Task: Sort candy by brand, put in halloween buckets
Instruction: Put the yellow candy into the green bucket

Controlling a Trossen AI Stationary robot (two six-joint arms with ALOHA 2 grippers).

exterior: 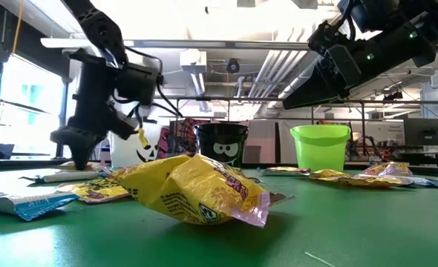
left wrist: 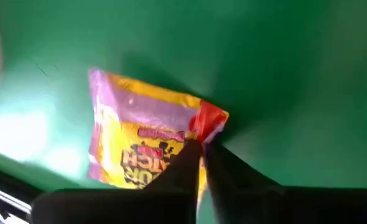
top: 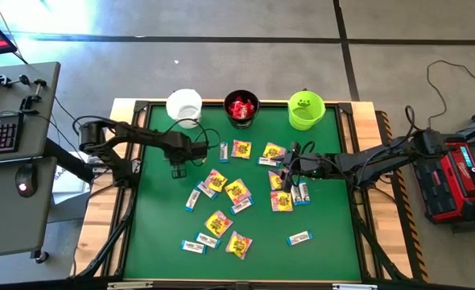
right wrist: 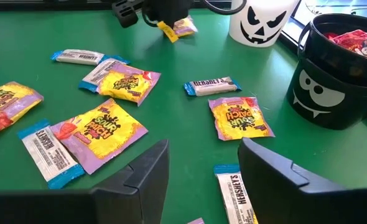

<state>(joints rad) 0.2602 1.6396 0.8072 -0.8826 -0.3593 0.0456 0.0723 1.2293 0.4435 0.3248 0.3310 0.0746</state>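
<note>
Yellow-and-pink packets (top: 237,190) and white-and-blue bars (top: 299,238) of candy lie scattered on the green mat. Red candy (top: 241,107) fills the black bucket (top: 241,119). That bucket stands between the white bucket (top: 184,105) and the lime green bucket (top: 306,110) at the far edge. My left gripper (left wrist: 202,152) points steeply down over the mat's far left and is shut on one yellow-and-pink packet (left wrist: 143,137). My right gripper (right wrist: 202,180) hovers open above the candy at the right of the mat, with nothing between its fingers. My left gripper pinches the yellow-and-pink packet between its two fingers at the edge by its red corner (left wrist: 201,127). The fingers come from above, slanting down. The packet sits tilted below the fingertips. Whether its other end rests on the mat I cannot tell.
A black frame (top: 125,105) borders the green mat (top: 326,217). Bare mat lies at the near left and near right. A desk with a keyboard (top: 0,133) stands left of the table, and a red case (top: 455,181) sits on the floor at the right.
</note>
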